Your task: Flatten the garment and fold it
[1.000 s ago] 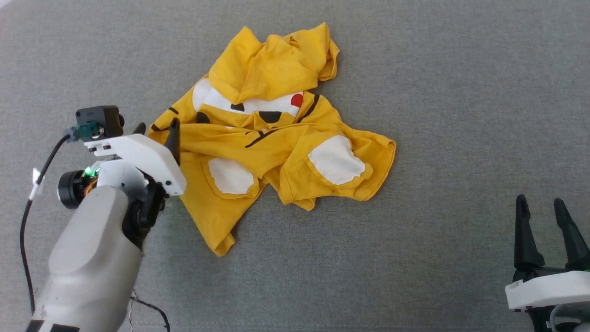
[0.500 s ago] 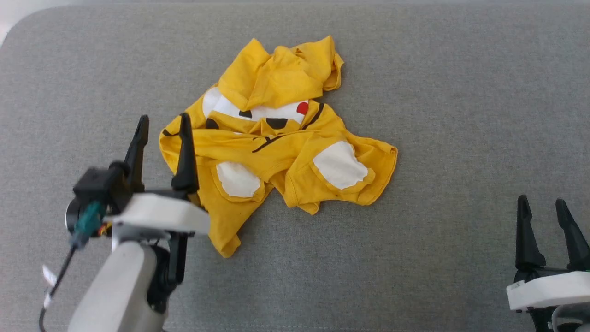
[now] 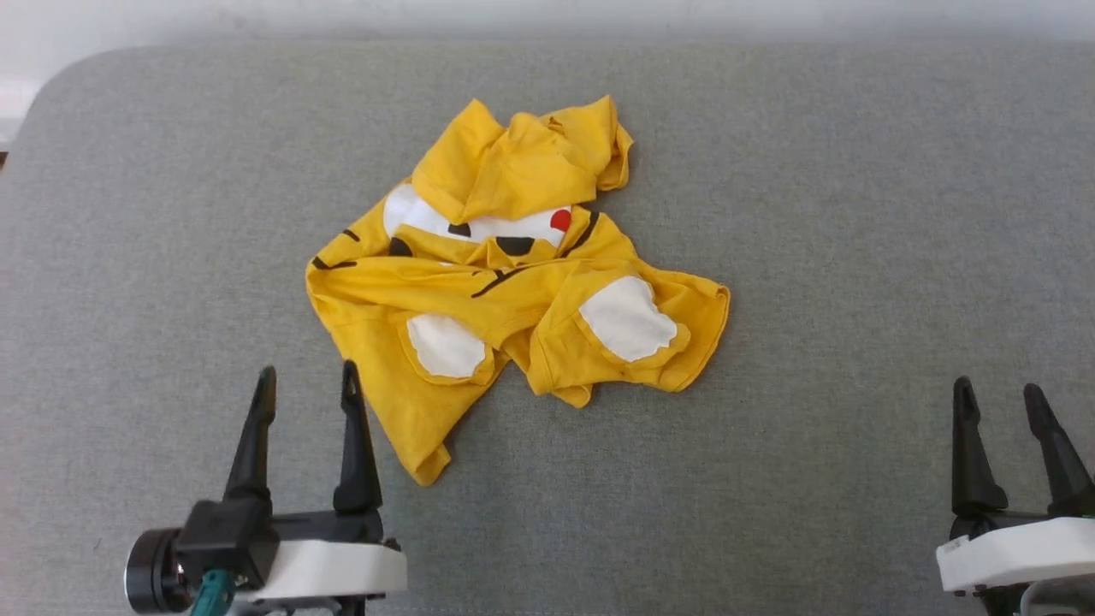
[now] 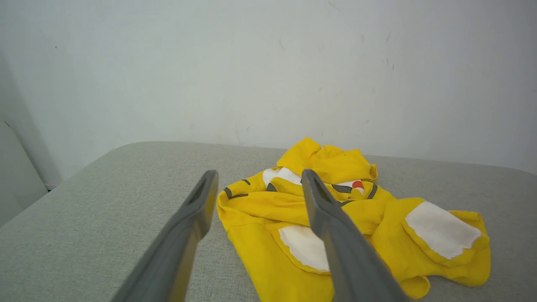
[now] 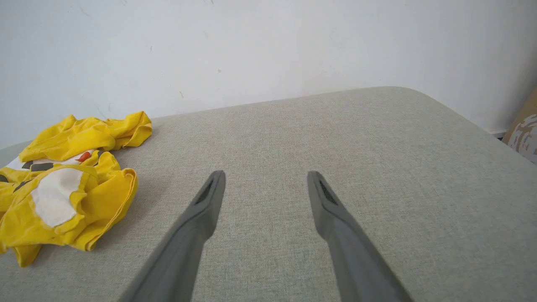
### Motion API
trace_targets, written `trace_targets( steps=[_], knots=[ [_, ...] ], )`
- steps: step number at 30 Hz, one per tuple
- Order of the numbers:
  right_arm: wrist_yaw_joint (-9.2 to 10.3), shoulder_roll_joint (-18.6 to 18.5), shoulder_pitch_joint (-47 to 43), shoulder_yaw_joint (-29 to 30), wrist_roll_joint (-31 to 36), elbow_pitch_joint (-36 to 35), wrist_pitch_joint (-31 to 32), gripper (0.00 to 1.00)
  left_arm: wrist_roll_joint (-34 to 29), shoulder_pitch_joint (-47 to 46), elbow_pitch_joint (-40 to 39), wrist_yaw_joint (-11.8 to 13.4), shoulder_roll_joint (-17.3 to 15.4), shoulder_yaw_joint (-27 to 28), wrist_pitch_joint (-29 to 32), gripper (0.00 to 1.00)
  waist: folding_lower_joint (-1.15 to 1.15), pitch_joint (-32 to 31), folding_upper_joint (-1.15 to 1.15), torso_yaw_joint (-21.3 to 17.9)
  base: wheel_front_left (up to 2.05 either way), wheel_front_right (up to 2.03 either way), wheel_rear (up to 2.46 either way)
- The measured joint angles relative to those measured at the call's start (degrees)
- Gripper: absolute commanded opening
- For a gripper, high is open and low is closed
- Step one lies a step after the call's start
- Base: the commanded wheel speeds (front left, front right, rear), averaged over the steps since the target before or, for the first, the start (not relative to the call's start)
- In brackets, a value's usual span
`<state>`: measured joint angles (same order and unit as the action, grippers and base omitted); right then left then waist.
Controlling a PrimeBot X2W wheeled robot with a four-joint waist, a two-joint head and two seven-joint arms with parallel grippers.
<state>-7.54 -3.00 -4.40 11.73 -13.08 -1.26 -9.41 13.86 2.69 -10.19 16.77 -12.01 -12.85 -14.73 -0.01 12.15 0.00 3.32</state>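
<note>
The garment (image 3: 513, 282) lies crumpled in a heap on the grey padded surface (image 3: 813, 214), bright yellow with white patches, a red dot and black marks. It shows ahead of the fingers in the left wrist view as the garment (image 4: 348, 222), and at the left edge of the right wrist view as the garment (image 5: 63, 184). My left gripper (image 3: 308, 381) is open at the lower left, empty, its right fingertip just beside the garment's lower flap. My right gripper (image 3: 997, 392) is open and empty at the lower right, far from the cloth.
The grey surface has a rounded far-left corner (image 3: 51, 77) and ends at a pale wall (image 4: 268, 63). A brown object (image 5: 524, 130) stands off the surface's right edge in the right wrist view.
My left gripper has pulled back from the garment's left edge toward the lower left and turned fingers-up, open. The head camera has tilted, shifting the whole picture down. The right gripper stayed put.
</note>
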Motion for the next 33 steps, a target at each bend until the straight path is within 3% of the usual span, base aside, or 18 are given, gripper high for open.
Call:
trace_targets(
  steps=[7,15,23,33],
  knots=[
    [0.0,0.0,2.3,-2.2,2.0,-3.5,5.6,1.0,-1.0,1.0,-0.6,-3.2,2.6,3.5,0.0,1.0,0.0,-0.5,0.0,1.9,0.0,0.0,0.0],
    [-0.01,0.0,14.0,-7.8,4.4,-4.1,25.2,1.0,-2.4,0.0,0.3,-7.2,5.5,5.5,0.0,1.0,0.01,0.8,0.0,3.9,0.0,0.0,0.0],
    [0.0,-6.6,22.3,-13.9,-0.2,1.2,41.3,1.0,-3.3,-1.1,1.5,-9.7,7.5,7.0,0.0,1.0,0.02,2.4,0.0,6.3,0.0,0.0,0.0],
    [0.0,-10.0,26.4,-17.6,-3.5,8.5,46.0,1.0,-3.5,-2.6,2.6,-11.3,8.6,7.6,0.0,1.0,0.02,3.9,0.0,9.3,0.0,0.0,0.0]
  ],
)
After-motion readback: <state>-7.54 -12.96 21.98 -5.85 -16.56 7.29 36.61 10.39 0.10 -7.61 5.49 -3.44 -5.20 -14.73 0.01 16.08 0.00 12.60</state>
